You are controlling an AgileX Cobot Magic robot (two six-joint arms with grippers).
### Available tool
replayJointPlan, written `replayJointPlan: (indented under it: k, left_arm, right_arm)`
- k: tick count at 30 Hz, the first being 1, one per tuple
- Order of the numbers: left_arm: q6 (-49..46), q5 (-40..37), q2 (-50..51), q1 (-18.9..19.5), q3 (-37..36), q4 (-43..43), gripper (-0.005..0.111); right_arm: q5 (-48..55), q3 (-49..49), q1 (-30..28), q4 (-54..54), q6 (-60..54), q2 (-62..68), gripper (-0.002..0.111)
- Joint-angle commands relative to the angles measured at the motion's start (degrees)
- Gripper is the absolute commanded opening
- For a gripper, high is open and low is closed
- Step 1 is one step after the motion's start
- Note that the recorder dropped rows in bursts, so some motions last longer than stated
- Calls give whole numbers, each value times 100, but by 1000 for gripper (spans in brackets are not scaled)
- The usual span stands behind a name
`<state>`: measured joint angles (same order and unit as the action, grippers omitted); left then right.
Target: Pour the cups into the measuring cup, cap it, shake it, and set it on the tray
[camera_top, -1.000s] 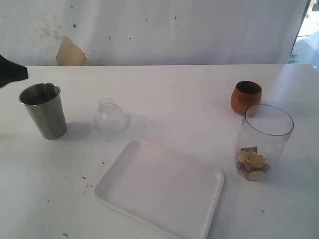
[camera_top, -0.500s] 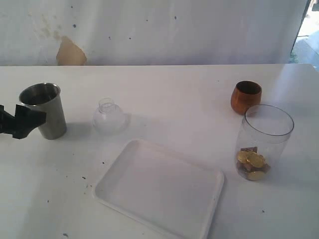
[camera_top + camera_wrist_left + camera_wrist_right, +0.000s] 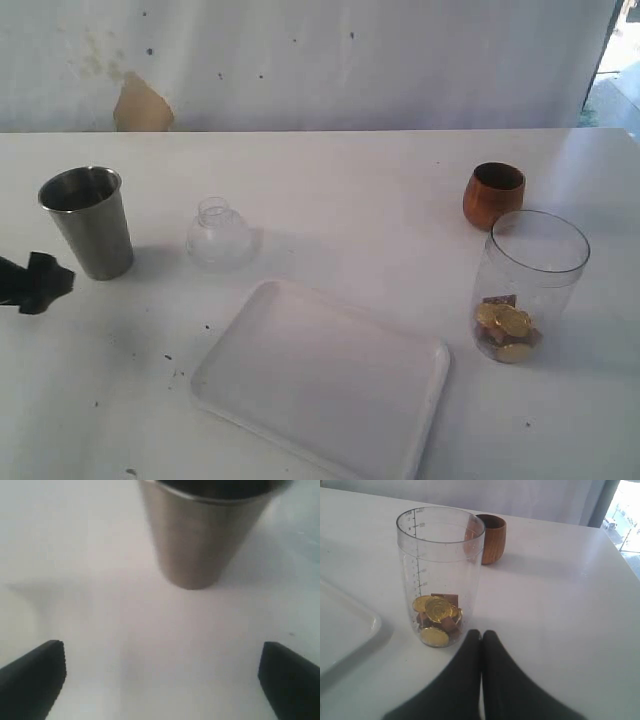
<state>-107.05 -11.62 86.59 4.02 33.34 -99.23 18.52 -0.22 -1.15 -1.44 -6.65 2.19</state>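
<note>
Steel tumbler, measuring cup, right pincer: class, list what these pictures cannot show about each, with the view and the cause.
Steel tumbler: contents; exterior view sees only a dark interior, left wrist view's edge crops its blurred rim.
Measuring cup: how many items; gold coins overlap brown pieces in both views.
Right pincer: absent from exterior view, outside the frame.

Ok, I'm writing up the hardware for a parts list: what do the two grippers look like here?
Both are plain matte black. The left gripper has blocky, wedge-shaped fingers with squared-off ends; in the exterior view it shows as a dark, chunky shape. The right gripper has smoother fingers that taper to rounded tips. No cables or markings show on either.
</note>
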Motion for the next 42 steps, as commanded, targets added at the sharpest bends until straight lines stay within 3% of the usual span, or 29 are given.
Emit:
replayJointPlan:
  k: [1,6,9,13,18,20,22,24,25,27,30,33,35,36,38,40,42]
  left_arm:
    - [325,1317,-641,-20,-30,-72,105]
    - [509,1929,-1496,-20,-168,-72,105]
    - [556,1554,-2142,-20,-103,-72,105]
    - [574,-10,-2863,-20,249,-72,105]
    - [463,-3226,-2930,-20,989,-72,105]
    - [463,-3806,-2930,-20,1230,-72,105]
    - [748,-3854,-2930,-20,1500,-72,105]
    - [1981,-3360,-2930,-20,1579,-72,105]
    - [2124,-3080,-2916,-20,1595,-72,105]
    - [1793,-2476,-2930,-20,1595,75,105]
    - [1745,-1287,-3139,-20,1595,1300,105]
    - [2894,895,-3481,-20,1424,3071,105]
    - [3351,2598,-3753,-20,1145,3334,105]
    - [3069,2956,-3819,-20,1084,3334,105]
    - [2336,3110,-3864,-20,1046,3091,105]
    - [2783,2979,-3931,-20,1046,2532,105]
    - [3424,2773,-4118,-20,966,2805,105]
  right_arm:
    - [-52,22,-6,-15,-22,-39,0]
    - [-52,22,-6,-15,-22,-39,0]
    - [-52,22,-6,-15,-22,-39,0]
    - [-52,22,-6,-15,-22,-39,0]
    - [-52,22,-6,-15,-22,-39,0]
    - [-52,22,-6,-15,-22,-39,0]
    - [-52,22,-6,-15,-22,-39,0]
    - [-52,22,-6,-15,-22,-39,0]
    - [-52,22,-6,-15,-22,-39,0]
    - [-52,22,-6,-15,-22,-39,0]
    - [-52,22,-6,-15,-22,-39,0]
    - [-52,22,-6,-15,-22,-39,0]
    - [-52,22,-6,-15,-22,-39,0]
    - [-52,22,-6,-15,-22,-39,0]
    - [-52,22,-6,-15,-22,-39,0]
    - [-52,22,-6,-15,-22,-39,0]
    - [-52,22,-6,-15,-22,-39,0]
